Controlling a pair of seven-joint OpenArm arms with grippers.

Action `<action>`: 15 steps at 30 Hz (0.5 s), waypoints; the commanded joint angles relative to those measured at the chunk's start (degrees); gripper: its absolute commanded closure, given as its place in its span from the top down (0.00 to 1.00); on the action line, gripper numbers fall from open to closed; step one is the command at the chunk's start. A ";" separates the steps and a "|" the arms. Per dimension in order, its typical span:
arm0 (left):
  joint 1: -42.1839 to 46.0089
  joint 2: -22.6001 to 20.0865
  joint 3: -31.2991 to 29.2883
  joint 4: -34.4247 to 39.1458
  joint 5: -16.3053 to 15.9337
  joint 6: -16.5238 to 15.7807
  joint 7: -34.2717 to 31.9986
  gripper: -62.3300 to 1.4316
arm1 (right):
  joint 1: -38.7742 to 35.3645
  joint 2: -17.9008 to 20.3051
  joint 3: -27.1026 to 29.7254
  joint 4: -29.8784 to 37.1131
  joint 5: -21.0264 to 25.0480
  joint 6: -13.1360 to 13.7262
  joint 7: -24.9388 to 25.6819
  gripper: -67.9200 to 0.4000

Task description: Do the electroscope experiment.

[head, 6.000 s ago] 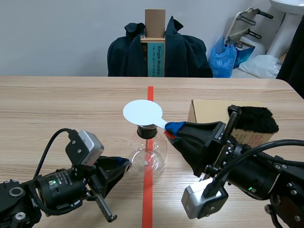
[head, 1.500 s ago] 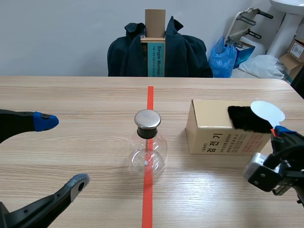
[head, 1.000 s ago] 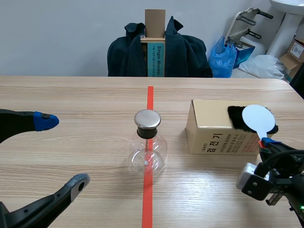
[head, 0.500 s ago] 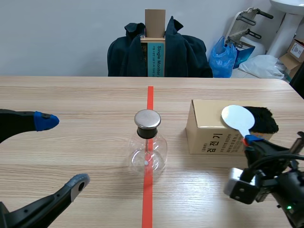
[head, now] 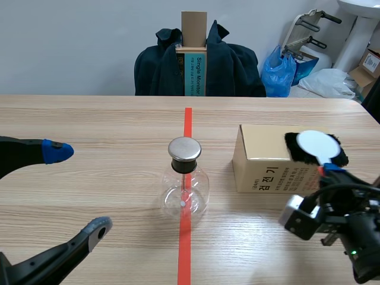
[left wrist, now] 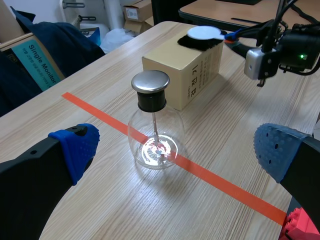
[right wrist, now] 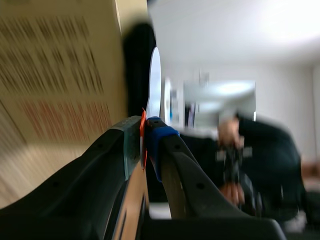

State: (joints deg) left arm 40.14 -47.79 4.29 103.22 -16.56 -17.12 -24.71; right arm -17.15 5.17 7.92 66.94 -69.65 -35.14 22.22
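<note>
Closest to you, at about 8 o'clock from the flask, the left gripper (head: 77, 189) hangs over the bench (head: 89, 124) with its fingers spread wide and nothing between them; one blue pad and one grey pad show in the scene view. From its wrist view the flask stands ahead of the gap between those fingers, well apart from both.

At about 4 o'clock from the flask, low over the bench edge, the right gripper (right wrist: 144, 136) has its fingers closed on the orange-red handle of the white disc paddle (head: 316, 143). The disc rises past the fingertips and sits over the black fur patch (head: 295, 149) – you cannot tell from these views whether it touches the fur.

The electroscope flask (head: 184, 191), your task piece, stands upright at mid-bench on the red tape line (head: 185, 249). It is a round clear glass body with a black neck and a metal cap (head: 184, 149), and a thin rod runs down inside.

At 3 o'clock from the flask, near it but not touching, rests the cardboard box (head: 261, 163) with print on its near face. The fur patch lies on its top, at the end away from the flask.

Beyond the bench, at 12 o'clock, a dark jacket (head: 231, 65) drapes over a seat – a teal box (head: 193, 74) stands upright in the middle of it. A blue plastic bag (head: 279, 71) sits at about 1 o'clock.
</note>
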 commanded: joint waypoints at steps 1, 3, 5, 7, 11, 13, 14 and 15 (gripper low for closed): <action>-0.31 0.44 -0.57 0.35 -0.39 -0.09 -0.81 1.00 | 0.17 1.84 1.03 1.20 -0.55 0.42 6.29 0.02; -0.31 0.44 -0.57 0.35 -0.39 -0.09 -0.81 1.00 | 0.17 1.86 1.01 1.27 -0.66 0.87 15.37 0.02; -0.31 0.44 -0.57 0.35 -0.39 -0.09 -0.81 1.00 | 0.15 1.62 1.03 1.33 -0.66 0.81 18.32 0.02; -0.31 0.44 -0.57 0.35 -0.39 -0.09 -0.81 1.00 | 0.00 1.33 1.18 1.42 -0.66 0.59 10.23 0.02; -0.33 0.44 -0.57 0.35 -0.39 -0.09 -0.85 1.00 | -0.02 1.53 2.10 1.42 -0.74 0.66 0.44 0.02; -0.33 0.44 -0.57 0.35 -0.39 -0.09 -0.90 1.00 | 0.02 1.64 1.90 1.42 -0.90 0.92 7.98 0.02; -0.33 0.44 -0.57 0.35 -0.39 -0.09 -0.83 1.00 | 0.02 1.64 1.55 1.42 -0.90 1.11 11.93 0.02; -0.33 0.44 -0.57 0.35 -0.39 -0.09 -0.83 1.00 | 0.02 1.62 1.18 1.42 -0.90 1.11 14.43 0.02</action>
State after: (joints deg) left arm 40.14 -47.77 4.29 103.22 -16.56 -17.15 -24.71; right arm -17.34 6.87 10.13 67.11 -70.76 -33.65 36.49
